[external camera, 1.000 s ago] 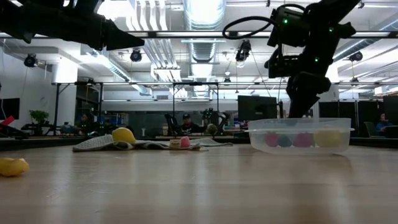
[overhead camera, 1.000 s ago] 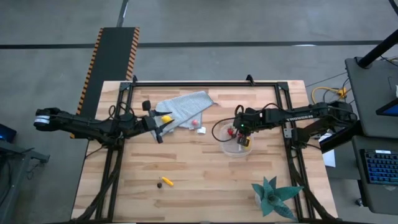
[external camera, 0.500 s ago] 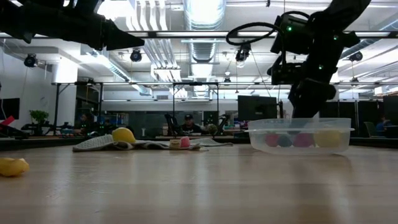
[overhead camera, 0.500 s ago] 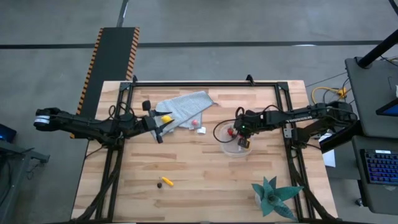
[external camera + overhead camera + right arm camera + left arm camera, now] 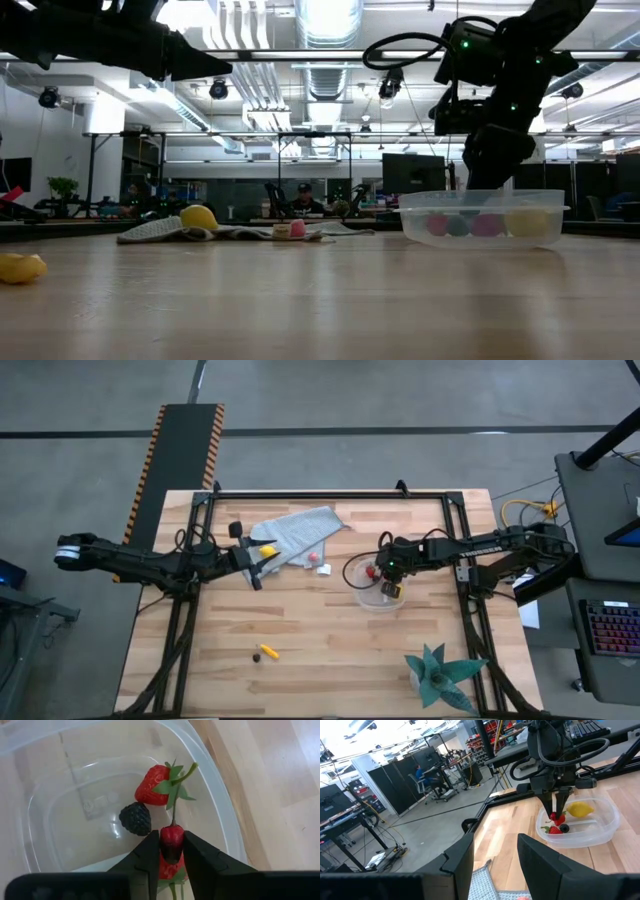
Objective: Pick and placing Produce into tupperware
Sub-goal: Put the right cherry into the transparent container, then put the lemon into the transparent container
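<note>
Poised directly above the tupperware [image 5: 220,827] on the table, right gripper [image 5: 172,851] fingers pinching a red cherry-like fruit [image 5: 171,841], stem pointing away (left gripper [image 5: 495,857] half-open, idle over the cloth [image 5: 300,530]).

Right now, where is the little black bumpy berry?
The black bumpy berry lies inside the clear plastic tupperware on the table's right side, beside a red strawberry, just ahead of the right gripper.
</note>
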